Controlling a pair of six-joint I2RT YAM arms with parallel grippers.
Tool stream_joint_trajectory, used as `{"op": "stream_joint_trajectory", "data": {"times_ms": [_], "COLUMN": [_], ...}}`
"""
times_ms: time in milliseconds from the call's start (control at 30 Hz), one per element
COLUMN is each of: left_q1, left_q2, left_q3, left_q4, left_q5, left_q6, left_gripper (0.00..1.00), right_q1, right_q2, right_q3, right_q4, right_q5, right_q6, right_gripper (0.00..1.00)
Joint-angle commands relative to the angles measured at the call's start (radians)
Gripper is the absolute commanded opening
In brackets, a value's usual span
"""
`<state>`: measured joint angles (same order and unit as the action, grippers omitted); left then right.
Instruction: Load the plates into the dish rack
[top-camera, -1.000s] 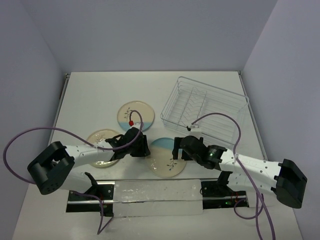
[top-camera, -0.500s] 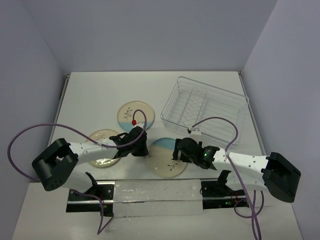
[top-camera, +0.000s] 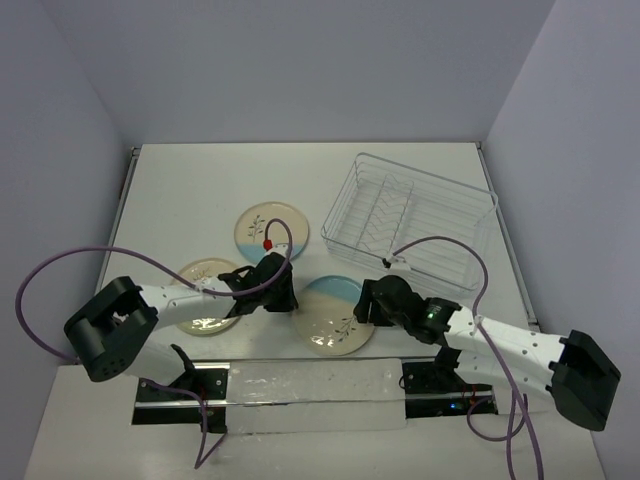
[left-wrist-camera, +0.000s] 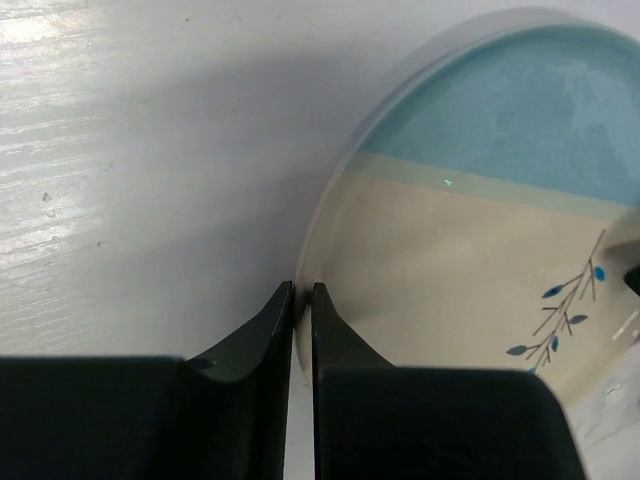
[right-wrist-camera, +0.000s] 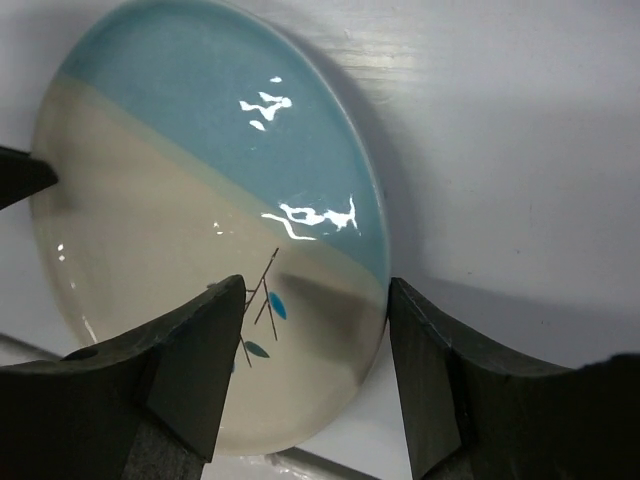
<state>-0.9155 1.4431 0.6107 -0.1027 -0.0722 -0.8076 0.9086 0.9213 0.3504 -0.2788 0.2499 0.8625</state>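
Left gripper closed on the left rim of the near plate. Right gripper open, straddling that plate's right rim: one finger over the face, one outside, not clamped. Near plate sits on the table in front of the rack. Second sprig plate and yellow plate lie left of the rack.
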Motion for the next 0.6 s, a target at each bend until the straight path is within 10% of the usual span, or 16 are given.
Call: {"op": "stream_joint_trajectory", "data": {"times_ms": [0, 567], "left_q1": [-0.019, -0.019], "left_q2": [0.076, 0.025], "left_q3": [-0.064, -0.115], "left_q4": [0.033, 0.146], "left_q5": [0.077, 0.079], "left_q6": [-0.026, -0.023], "left_gripper": [0.00, 0.00], "right_q1": [0.009, 0.009], "right_q2": [-0.117, -0.101], "right_q3": [0.078, 0.165], "right_q4": [0.190, 0.311], "right_q5": [-0.135, -0.163], "right_q6": [-0.044, -0.111], "right_gripper": [0.65, 0.66]}}
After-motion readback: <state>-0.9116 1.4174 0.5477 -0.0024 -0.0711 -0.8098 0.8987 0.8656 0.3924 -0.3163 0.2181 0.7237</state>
